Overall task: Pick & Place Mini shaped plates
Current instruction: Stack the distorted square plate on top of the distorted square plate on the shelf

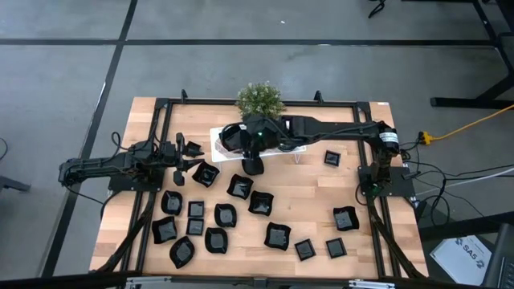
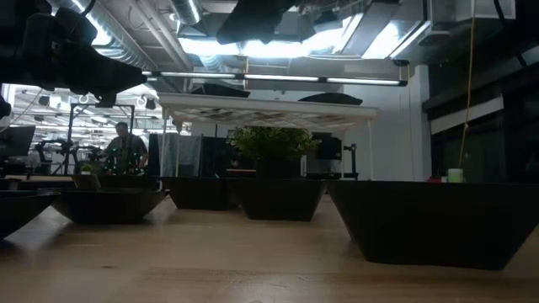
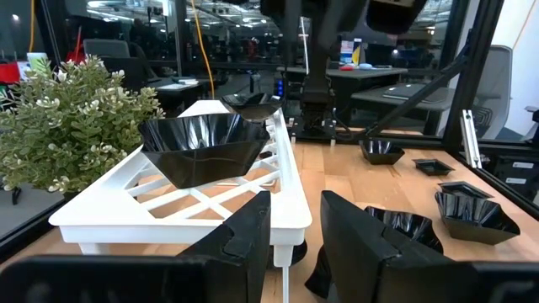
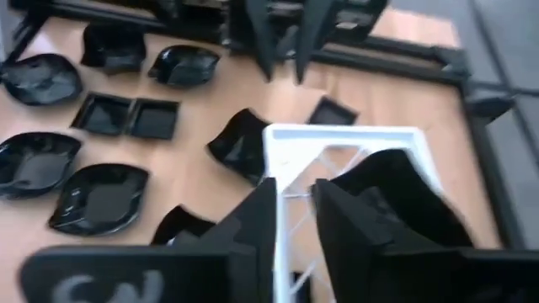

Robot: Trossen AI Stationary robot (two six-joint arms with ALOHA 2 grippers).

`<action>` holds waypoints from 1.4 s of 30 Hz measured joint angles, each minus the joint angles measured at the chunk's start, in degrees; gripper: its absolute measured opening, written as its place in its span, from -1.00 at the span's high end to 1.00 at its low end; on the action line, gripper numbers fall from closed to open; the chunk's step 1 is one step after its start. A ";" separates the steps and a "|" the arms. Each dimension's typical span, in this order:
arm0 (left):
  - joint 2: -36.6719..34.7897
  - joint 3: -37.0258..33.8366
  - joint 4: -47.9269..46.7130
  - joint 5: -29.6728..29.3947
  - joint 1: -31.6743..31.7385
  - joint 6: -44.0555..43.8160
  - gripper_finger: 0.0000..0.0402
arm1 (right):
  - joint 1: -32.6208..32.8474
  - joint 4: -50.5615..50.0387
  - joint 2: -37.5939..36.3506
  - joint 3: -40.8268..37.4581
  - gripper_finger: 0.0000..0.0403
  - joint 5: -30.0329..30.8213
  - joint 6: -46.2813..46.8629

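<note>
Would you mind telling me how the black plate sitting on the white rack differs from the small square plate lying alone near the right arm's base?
The plate on the rack is deep, with flared sides, and rests raised on the white rack. The lone square plate is smaller, looks shallower, and lies directly on the wooden table, apart from the others. Both are glossy black.

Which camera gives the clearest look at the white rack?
The left wrist view: the white rack stands large on the left, lattice plain, a black dish resting on it. The high view hides most of it under the right arm. The low view sees it edge-on. The right wrist view shows one end.
</note>
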 joint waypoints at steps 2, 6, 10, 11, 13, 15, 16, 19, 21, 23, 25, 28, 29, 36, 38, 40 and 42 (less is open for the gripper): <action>0.00 0.00 0.00 0.00 -0.01 0.00 0.50 | 0.91 -1.63 0.02 0.00 0.44 -0.27 0.99; 0.00 0.00 0.00 -0.01 0.01 0.00 0.50 | 3.48 -5.47 0.02 0.00 0.25 -0.67 2.46; 0.00 0.00 0.00 0.00 0.01 0.00 0.50 | 7.20 -7.49 0.02 0.00 0.16 -0.58 3.78; 0.00 0.00 0.00 0.00 -0.01 0.00 0.50 | 8.39 -7.69 0.02 0.00 0.16 -0.33 4.21; 0.00 0.00 0.00 0.00 -0.01 0.00 0.50 | 10.77 -8.80 0.02 0.00 0.15 0.93 4.74; 0.00 0.00 0.00 0.00 -0.01 0.00 0.50 | 13.17 -10.09 0.02 0.00 0.15 2.41 5.70; 0.00 0.00 0.00 0.00 0.00 0.00 0.50 | 14.32 -10.87 0.02 0.00 0.15 2.74 5.92; 0.00 0.00 0.00 0.00 -0.01 0.00 0.50 | 17.60 -13.76 0.02 0.00 0.15 2.87 6.19; 0.00 0.00 0.00 0.00 0.01 0.00 0.50 | 19.54 -15.89 0.02 0.00 0.15 2.85 6.95; 0.00 0.00 0.00 0.00 0.01 0.00 0.50 | 21.19 -18.43 0.02 0.00 0.15 2.85 8.51; 0.00 0.00 0.00 -0.01 -0.01 0.00 0.50 | 22.62 -20.91 0.02 0.00 0.15 2.85 10.76; 0.00 0.00 0.00 0.00 0.01 0.00 0.50 | 24.77 -23.98 0.02 0.00 0.15 2.98 13.09; 0.00 0.00 0.00 0.00 -0.01 0.00 0.50 | 25.47 -24.62 0.02 -0.05 0.15 3.14 13.48; 0.02 0.00 0.00 0.00 -0.01 0.00 0.50 | 30.17 -24.05 0.04 -3.66 0.24 8.34 17.81; 0.02 0.00 0.00 0.00 0.01 0.00 0.50 | 31.33 -24.18 0.04 -4.83 0.27 10.29 20.41; 0.01 0.00 0.00 0.00 -0.01 0.00 0.50 | 32.50 -24.22 0.09 -5.58 0.29 12.15 22.80; 0.02 0.00 0.00 0.00 -0.01 0.00 0.50 | 33.75 -23.86 0.05 -6.13 0.31 13.35 24.79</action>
